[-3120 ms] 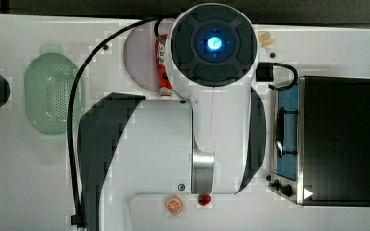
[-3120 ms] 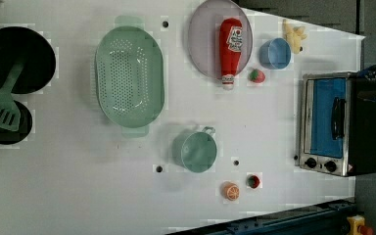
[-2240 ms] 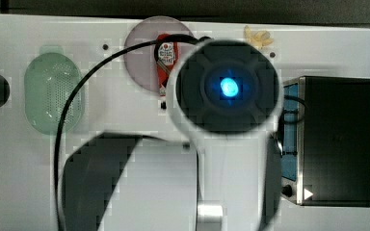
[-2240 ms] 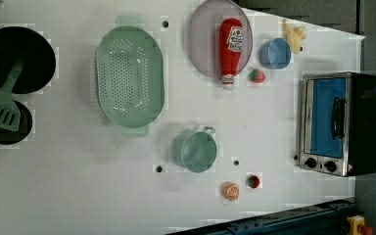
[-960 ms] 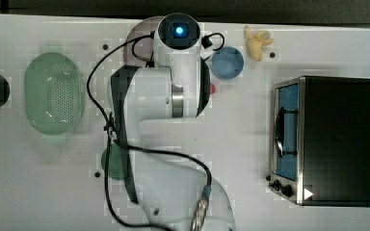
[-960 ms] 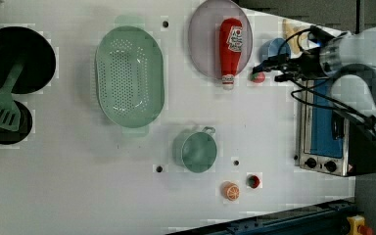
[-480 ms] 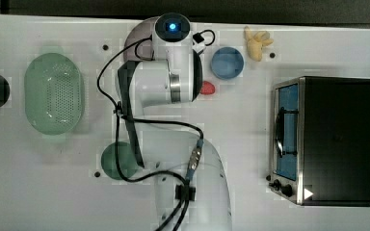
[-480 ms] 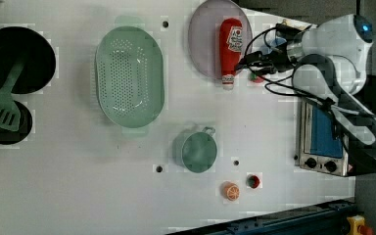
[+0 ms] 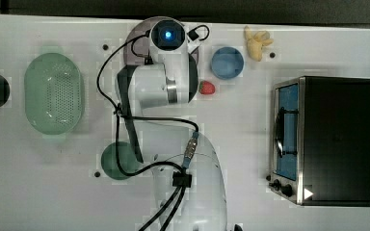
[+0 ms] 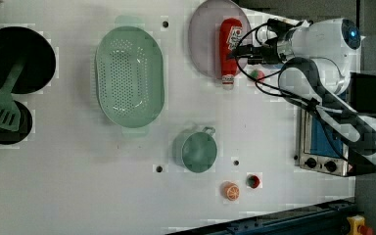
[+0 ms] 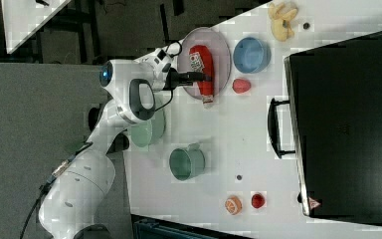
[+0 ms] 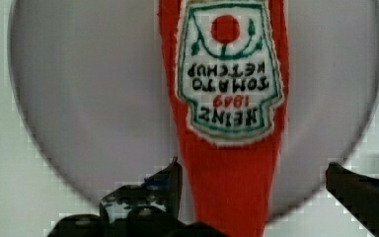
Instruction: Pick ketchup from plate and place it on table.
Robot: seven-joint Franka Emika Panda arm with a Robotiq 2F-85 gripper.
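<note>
One ketchup (image 10: 229, 46) lies on one plate (image 10: 204, 41), claw (image 12: 249, 190) spread astride it.

Gripper (image 11: 205, 76) over ketchup (image 11: 201, 66) lying on plate (image 11: 219, 42).

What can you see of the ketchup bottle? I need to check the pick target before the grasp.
The ketchup bottle is slim, red and soft-looking, with a white, green-edged label reading Heinz Tomato Ketchup and a pale tip. It lies flat on the lilac-grey plate, its tip end reaching over the plate's rim toward the table. In the wrist view the open gripper has a finger on each side of the bottle's narrower part; contact is not evident.
</note>
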